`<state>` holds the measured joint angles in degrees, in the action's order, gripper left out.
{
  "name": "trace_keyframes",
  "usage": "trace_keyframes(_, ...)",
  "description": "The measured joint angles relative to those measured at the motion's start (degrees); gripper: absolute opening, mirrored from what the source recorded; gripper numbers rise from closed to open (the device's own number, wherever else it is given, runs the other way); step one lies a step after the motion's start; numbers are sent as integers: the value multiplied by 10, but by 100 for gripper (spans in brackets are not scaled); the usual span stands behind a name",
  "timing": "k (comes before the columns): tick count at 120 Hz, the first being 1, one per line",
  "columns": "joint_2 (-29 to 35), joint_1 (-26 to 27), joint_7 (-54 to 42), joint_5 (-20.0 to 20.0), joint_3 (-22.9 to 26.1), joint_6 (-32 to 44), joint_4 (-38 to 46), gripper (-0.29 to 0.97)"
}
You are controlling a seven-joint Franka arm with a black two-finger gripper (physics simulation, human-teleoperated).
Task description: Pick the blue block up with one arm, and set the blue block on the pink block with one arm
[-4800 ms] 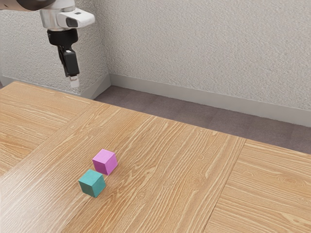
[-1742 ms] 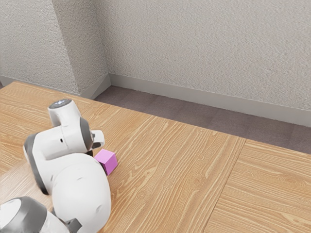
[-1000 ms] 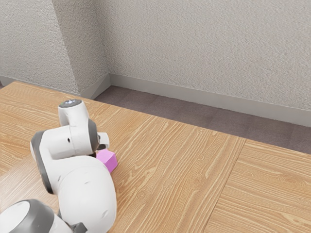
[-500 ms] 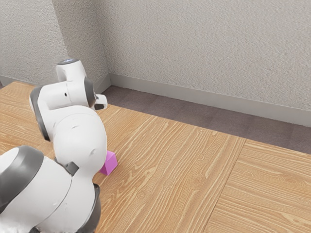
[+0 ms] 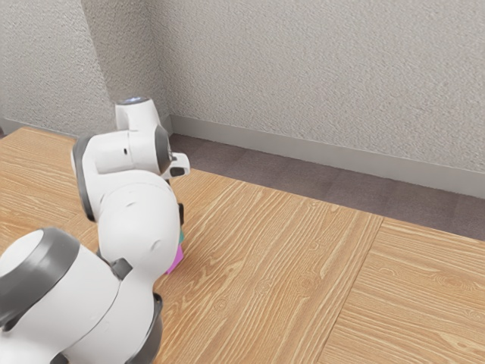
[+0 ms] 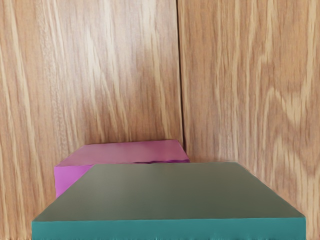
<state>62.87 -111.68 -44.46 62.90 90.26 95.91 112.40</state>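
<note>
The blue block (image 6: 170, 200), teal in colour, looms large just under my hand in the wrist view. It hangs a little above the table, held by my gripper (image 5: 180, 226). The pink block (image 6: 125, 152) rests on the wood below it, showing past the blue block's far edge and on one side. In the exterior view my white arm (image 5: 129, 220) covers most of both blocks. A sliver of the pink block (image 5: 175, 259) shows at the arm's right edge, with a speck of the blue block (image 5: 181, 237) just above it.
The wooden table (image 5: 303, 265) stretches bare toward the exterior view's right. A grey wall with a baseboard (image 5: 318, 152) runs behind the table's far edge, and a wall corner (image 5: 129, 76) juts out at the back left.
My arm came down over the blocks, then rose and shifted toward the exterior view's right. The blue block left its spot on the table beside the pink block and now hangs under my hand.
</note>
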Motion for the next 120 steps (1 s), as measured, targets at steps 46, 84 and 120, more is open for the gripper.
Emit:
trace_keyframes(46, 1, 6, -1, -7, -9, 1, 25, 34)
trace_keyframes(84, 2, 5, -20, -8, -13, 8, 30, 34)
trace_keyframes(120, 3, 3, -35, -3, -12, 18, 25, 35)
